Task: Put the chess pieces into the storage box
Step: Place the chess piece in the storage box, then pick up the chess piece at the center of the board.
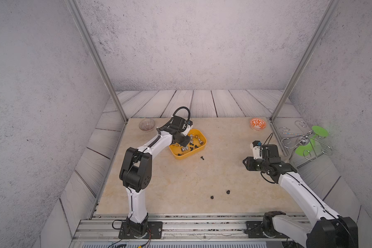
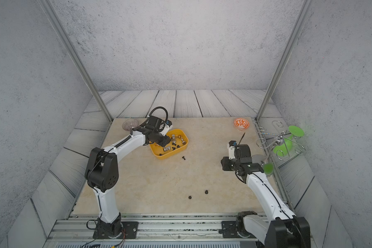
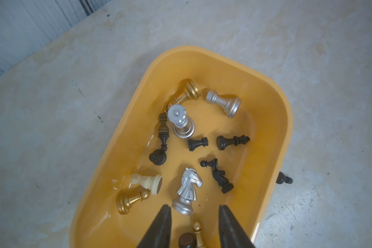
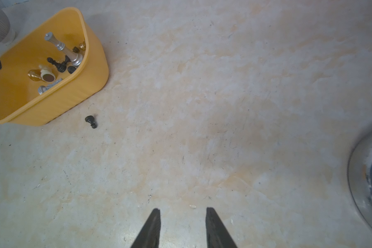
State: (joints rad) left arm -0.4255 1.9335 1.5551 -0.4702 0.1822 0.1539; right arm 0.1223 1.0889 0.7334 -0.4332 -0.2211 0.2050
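Left wrist view: left hand (image 3: 194,209) stood part-open, gripping nothing, poised over the storage box (image 3: 285,120). Inside it lay the chess pieces (image 3: 189,189), gold, silver, cream and black, most tipped over. One black piece (image 3: 284,179) lay on the bench (image 3: 73,107) just beside the box wall. Right hand (image 4: 183,209) was part-open too, empty, above the bench and well apart from the box. Two loose black pieces (image 1: 212,197) sat near the front edge.

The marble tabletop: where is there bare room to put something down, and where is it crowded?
Widest bare patch: the middle, between the yellow storage box, the orange-patterned bowl and the right gripper. There is also the front stretch between the left arm and two loose black pieces. Crowded: inside the box, full of chess pieces, with a black pawn just outside its wall.
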